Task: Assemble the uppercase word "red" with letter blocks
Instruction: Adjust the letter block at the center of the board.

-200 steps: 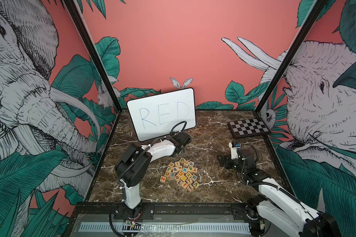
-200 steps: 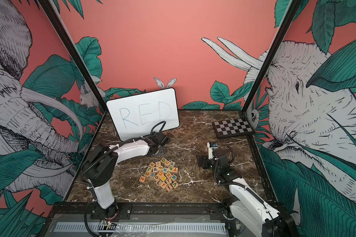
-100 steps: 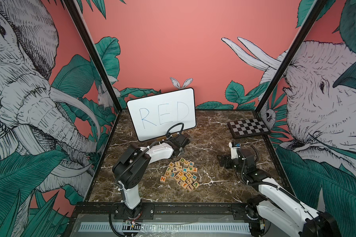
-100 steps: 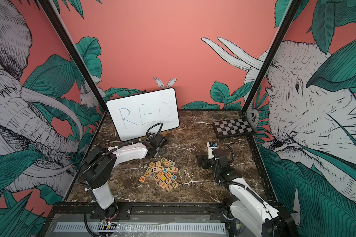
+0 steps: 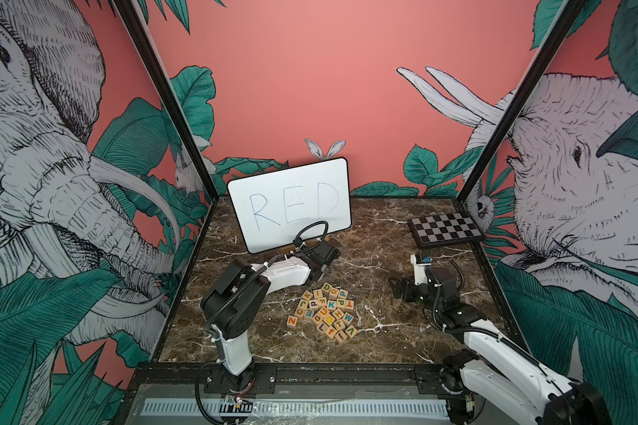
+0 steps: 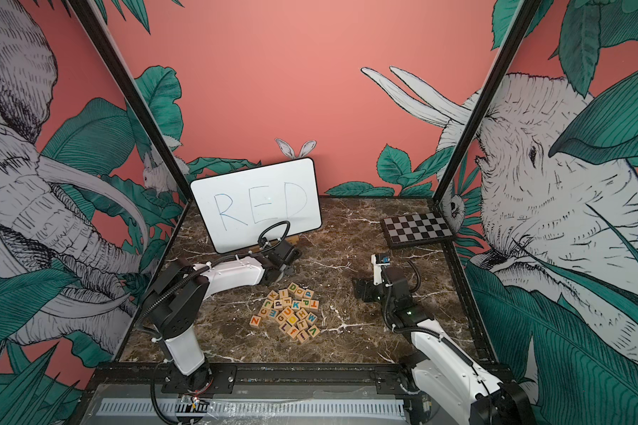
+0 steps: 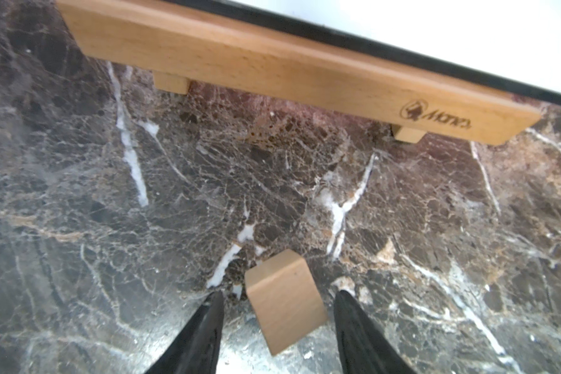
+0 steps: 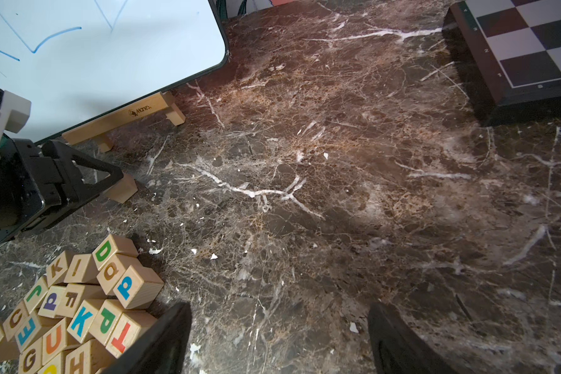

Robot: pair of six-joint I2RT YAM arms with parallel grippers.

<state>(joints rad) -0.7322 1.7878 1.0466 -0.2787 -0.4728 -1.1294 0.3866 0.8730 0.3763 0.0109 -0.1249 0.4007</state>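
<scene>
A pile of letter blocks [image 5: 325, 316] [image 6: 288, 312] [image 8: 78, 307] lies mid-table, with a green D [image 8: 106, 251] at its far edge. One more pale cube [image 7: 284, 301] [image 8: 123, 191] rests on the marble in front of the whiteboard stand, its letters hidden. My left gripper [image 7: 280, 293] [image 5: 326, 257] is open around this cube, with a gap on each side. My right gripper [image 8: 280, 306] [image 5: 398, 289] is open over bare marble to the right of the pile, holding nothing. The word "red" in blocks is not in view.
A whiteboard [image 5: 291, 206] with RED handwritten in blue leans on a wooden stand [image 7: 272, 71] at the back. At the back right lies a checkered board [image 5: 444, 230] [image 8: 525, 55]. Patterned walls close in the marble table [image 5: 365, 254] on three sides.
The left arm has shifted slightly in front of the whiteboard stand. The right arm and the pile of blocks have not moved.
</scene>
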